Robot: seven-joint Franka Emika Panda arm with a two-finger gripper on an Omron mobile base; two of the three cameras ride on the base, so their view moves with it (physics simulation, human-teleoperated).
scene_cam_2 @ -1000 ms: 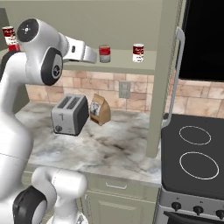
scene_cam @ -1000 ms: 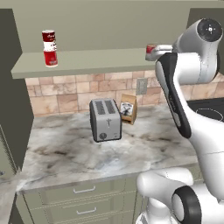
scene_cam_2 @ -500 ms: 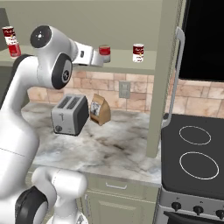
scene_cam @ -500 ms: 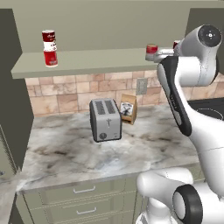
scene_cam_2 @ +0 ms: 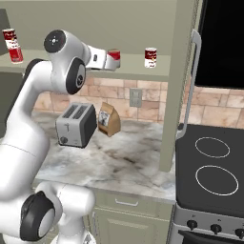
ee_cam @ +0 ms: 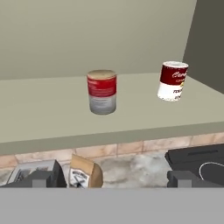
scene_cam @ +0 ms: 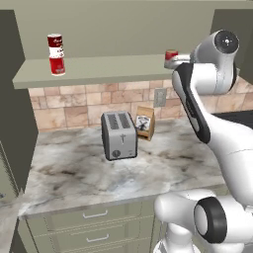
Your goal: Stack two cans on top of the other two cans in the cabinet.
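On the cabinet [ee_cam: 43, 118] shelf, a can with a dark red top and greyish bottom [ee_cam: 102, 92] stands straight ahead of my gripper [ee_cam: 111, 178], a short way off. A red-over-white can [ee_cam: 172, 80] stands to its right, near the side panel. My gripper is open and empty, its fingertips [ee_cam: 39, 178] wide apart. From the right base camera, the gripper [scene_cam_2: 106, 62] sits just left of the greyish can [scene_cam_2: 114, 56], with the red-and-white can [scene_cam_2: 150, 57] beyond. At the shelf's far left, one can stands on another [scene_cam: 56, 54].
Below the shelf, a toaster [scene_cam: 118, 134] and a brown paper bag [scene_cam: 145, 122] stand on the marble counter [scene_cam: 74, 173]. A black stove [scene_cam_2: 214, 176] lies to the right, past a tall beige panel [scene_cam_2: 178, 95]. Drawers with metal handles [scene_cam: 94, 215] run under the counter.
The arm has swung right along the shelf, and the hand has come closer to the greyish can. The gripper stays open. The cans have not moved.
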